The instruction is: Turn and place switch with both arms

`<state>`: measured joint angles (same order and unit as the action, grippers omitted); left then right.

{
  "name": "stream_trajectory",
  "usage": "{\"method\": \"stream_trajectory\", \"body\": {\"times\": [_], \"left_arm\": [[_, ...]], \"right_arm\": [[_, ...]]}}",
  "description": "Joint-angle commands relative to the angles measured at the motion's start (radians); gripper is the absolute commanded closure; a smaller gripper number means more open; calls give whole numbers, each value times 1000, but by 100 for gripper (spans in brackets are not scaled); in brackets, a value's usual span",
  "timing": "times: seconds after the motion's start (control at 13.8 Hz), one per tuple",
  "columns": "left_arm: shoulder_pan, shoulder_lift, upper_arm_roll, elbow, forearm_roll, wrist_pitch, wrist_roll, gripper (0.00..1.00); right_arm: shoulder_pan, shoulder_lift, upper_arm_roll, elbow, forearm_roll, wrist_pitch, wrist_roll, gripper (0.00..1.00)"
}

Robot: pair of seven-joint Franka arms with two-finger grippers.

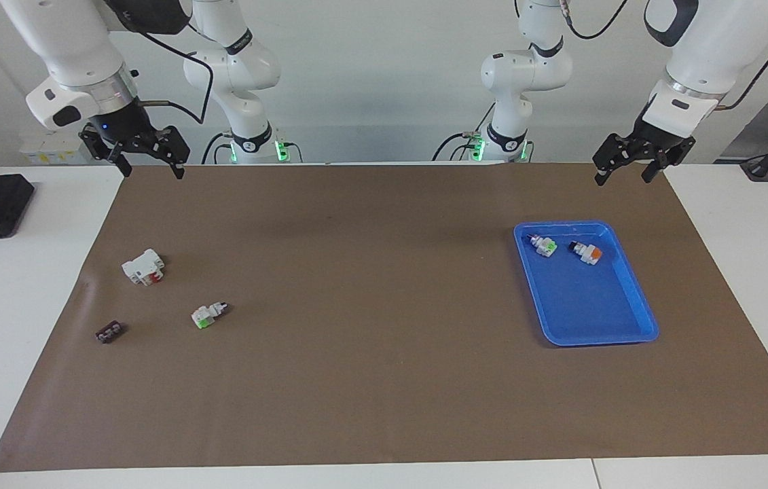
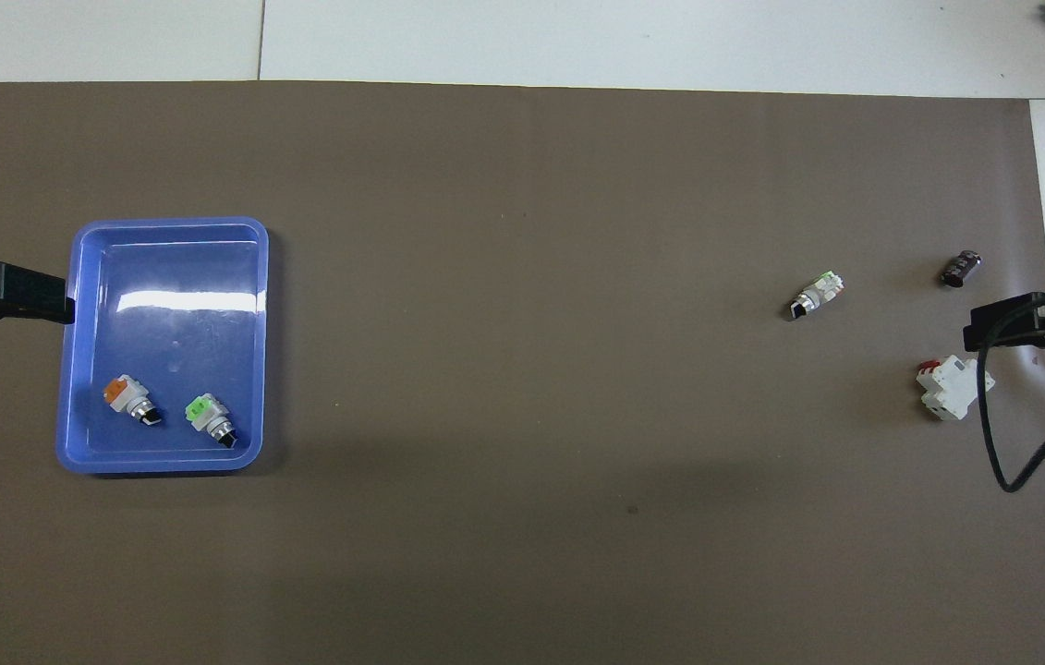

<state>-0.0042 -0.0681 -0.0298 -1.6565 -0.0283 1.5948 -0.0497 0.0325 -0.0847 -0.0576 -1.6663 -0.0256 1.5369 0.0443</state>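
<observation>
plainly risky: both hands, right hand and left hand, spread wide, grasping nothing, high over mat's left and right edges. switch lying loose toward right arm's end, farther than white block; easily mistaken for twin in tray, or slipping mid-turn.

- Around the green-capped switch on the mat I see bare mat on every side.
- The white block and small dark part lie near it, apart.
- Mid-table is open.
</observation>
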Motion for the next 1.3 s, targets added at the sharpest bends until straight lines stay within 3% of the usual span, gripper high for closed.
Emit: {"method": "stream_trajectory", "body": {"times": [0.0,0.51,0.65,0.87,1.01,1.23], "left_arm": [[7,-25,-4,-29,10,4,4,0],[7,-25,-4,-29,10,4,4,0],[7,-25,-4,-29,10,4,4,0],[7,-25,-4,-29,10,4,4,0],[7,-25,-4,-29,10,4,4,0],[7,-25,-4,-29,10,4,4,0]], "right_arm": [[-8,-16,2,-15,16,-6,-14,0],[-10,-17,1,-15,16,0,-23,0],[-10,-13,1,-16,15,78,-24,0],[-11,-18,-1,-39,16,92,-52,0],[-14,-23,-2,-72,16,109,-31,0],[4,-17,-1,-226,16,311,167,0]]}}
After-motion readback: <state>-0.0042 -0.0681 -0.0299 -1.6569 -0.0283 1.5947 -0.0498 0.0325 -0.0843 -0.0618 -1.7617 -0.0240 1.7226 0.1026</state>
